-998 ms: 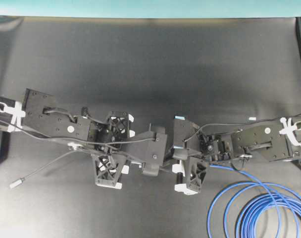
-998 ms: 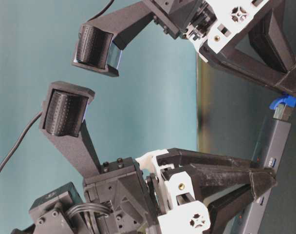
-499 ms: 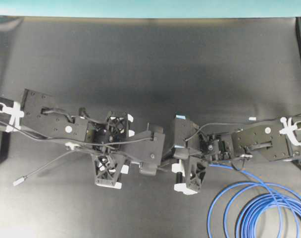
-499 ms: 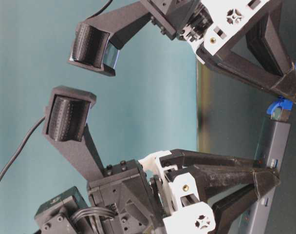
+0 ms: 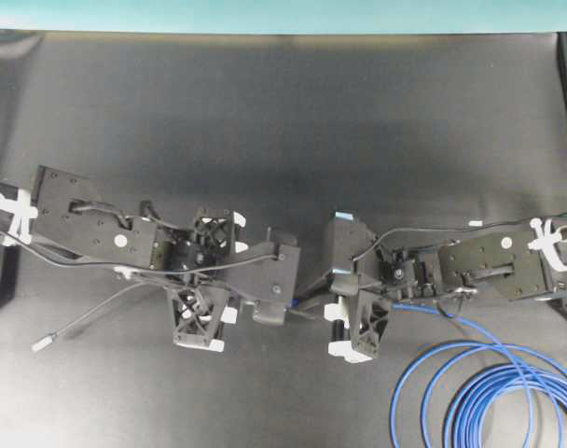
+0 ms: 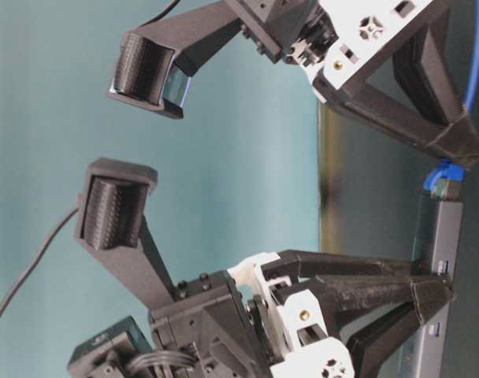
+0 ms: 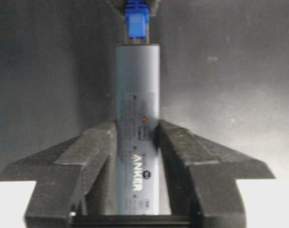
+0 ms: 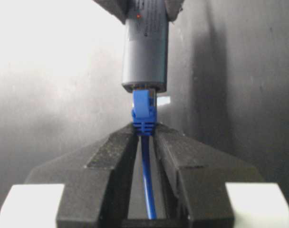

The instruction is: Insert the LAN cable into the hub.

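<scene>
1. Centre of the overhead view: the left gripper (image 5: 282, 301) and the right gripper (image 5: 332, 301) meet nose to nose over the dark table (image 5: 265, 121).
2. Left wrist view: the left fingers (image 7: 94, 156) are clamped on both sides of the hub (image 7: 138, 128), a grey bar standing upright in the middle of the frame.
3. At the top of that view, the blue plug end of the LAN cable (image 7: 136, 21) sits right against the hub's far end.
4. Right wrist view: the right fingers (image 8: 117, 154) are pinched on the blue cable just behind its plug boot (image 8: 144, 111), in the centre of the frame.
5. The plug tip is at the mouth of the hub here, touching it; how deep it sits, I cannot tell.
6. Since a second ago, the left arm has slid toward the left of the overhead frame, and the gap between the two grippers looks a bit wider.
7. In the table-level view the hub (image 6: 436, 260), at the right edge, now stands more upright than it did.
8. The hub's thin grey cord (image 5: 88, 317) trails to the lower left of the overhead view, its small plug shifted a little to the right.
9. The cable's blue loops (image 5: 489, 392) lie in the lower right corner, much as before.
</scene>
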